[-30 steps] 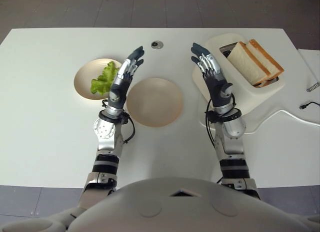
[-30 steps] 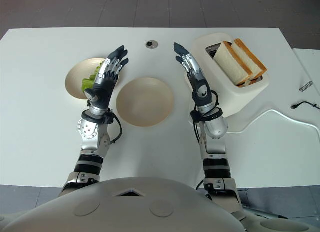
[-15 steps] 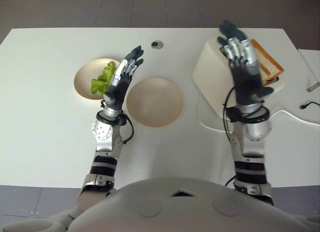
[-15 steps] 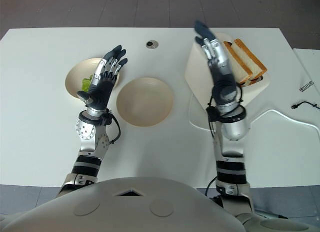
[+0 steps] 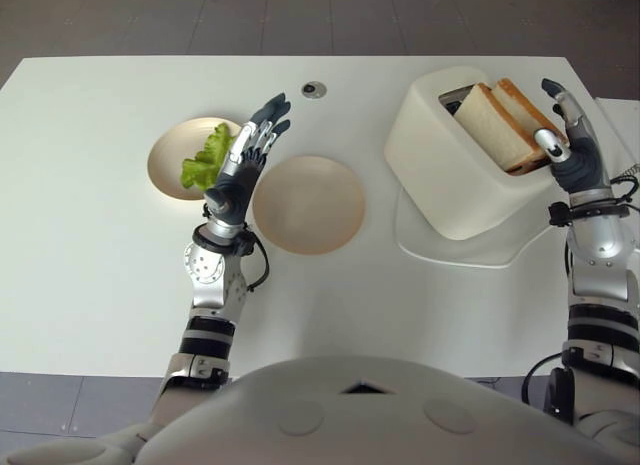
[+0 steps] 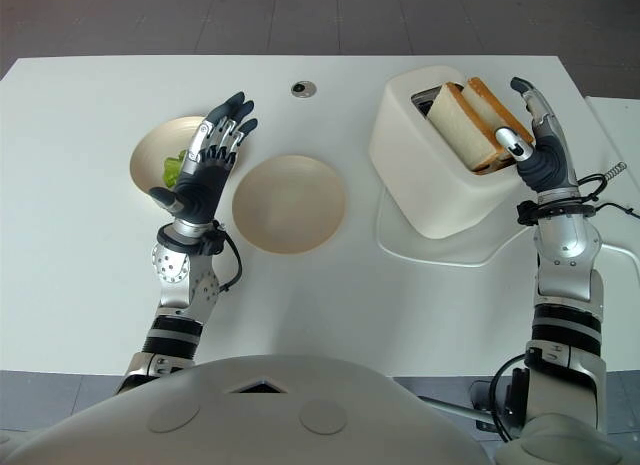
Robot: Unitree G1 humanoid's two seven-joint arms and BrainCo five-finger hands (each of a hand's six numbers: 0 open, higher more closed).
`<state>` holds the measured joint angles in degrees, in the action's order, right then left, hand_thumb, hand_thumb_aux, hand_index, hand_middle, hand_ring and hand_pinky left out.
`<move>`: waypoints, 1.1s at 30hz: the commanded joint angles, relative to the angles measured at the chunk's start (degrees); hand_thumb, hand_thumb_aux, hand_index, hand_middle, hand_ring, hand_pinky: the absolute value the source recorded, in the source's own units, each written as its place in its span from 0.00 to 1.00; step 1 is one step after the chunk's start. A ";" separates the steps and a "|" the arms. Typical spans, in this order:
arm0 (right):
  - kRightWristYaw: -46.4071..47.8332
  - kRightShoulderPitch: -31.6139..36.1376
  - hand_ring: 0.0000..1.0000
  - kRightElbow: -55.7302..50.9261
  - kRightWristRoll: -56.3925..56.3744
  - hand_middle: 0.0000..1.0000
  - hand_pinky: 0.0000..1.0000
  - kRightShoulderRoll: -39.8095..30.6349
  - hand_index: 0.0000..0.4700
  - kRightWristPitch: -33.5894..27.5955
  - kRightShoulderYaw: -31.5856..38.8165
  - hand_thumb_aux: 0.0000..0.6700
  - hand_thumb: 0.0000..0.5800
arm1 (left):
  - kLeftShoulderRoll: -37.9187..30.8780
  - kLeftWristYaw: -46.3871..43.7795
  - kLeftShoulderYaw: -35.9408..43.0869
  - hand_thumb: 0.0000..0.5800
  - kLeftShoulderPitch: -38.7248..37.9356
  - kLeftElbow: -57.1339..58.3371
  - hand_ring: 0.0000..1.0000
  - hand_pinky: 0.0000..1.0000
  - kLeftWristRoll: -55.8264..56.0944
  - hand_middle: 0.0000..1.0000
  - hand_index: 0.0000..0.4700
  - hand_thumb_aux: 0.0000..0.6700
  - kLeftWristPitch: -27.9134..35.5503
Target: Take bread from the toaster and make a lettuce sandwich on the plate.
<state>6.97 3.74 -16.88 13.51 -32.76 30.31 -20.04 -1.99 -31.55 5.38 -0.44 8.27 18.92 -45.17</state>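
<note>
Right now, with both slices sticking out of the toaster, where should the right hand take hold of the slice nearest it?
Probably by the exposed upper part of the nearest slice, which leans up out of the toaster. Come from above and the right, where the open right hand is, pinching its flat faces; the other slice crowds its left.

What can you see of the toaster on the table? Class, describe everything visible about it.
The toaster is a cream, rounded box, plastic-looking with a smooth shell. It stands on the robot's right side of the white table. Two bread slices stick out of its top, leaning, with a dark slot opening showing beside them. The right robot hand is at its right side by the slices, fingers extended; contact is unclear.
</note>
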 commanded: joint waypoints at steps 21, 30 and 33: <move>1.23 1.91 0.93 8.59 -2.64 0.93 0.93 -5.65 1.00 -4.11 3.04 1.00 1.00 | -0.98 5.95 -2.77 0.00 1.47 3.17 0.00 0.00 -10.48 0.00 0.00 0.00 -0.94; -2.86 9.57 1.00 13.09 -3.83 1.00 1.00 -5.74 1.00 -3.12 0.33 1.00 1.00 | -17.83 47.24 -13.38 0.00 9.57 5.64 0.00 0.00 -65.03 0.00 0.00 0.00 19.03; -1.74 9.28 1.00 19.42 -9.87 1.00 1.00 -3.59 1.00 -2.59 0.20 1.00 1.00 | -23.00 50.81 -9.93 0.00 10.86 12.02 0.00 0.00 -72.82 0.00 0.00 0.00 27.76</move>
<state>4.58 12.65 -1.24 7.61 -37.90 27.47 -19.36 -22.84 17.85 -6.89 9.63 16.39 -50.55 -21.73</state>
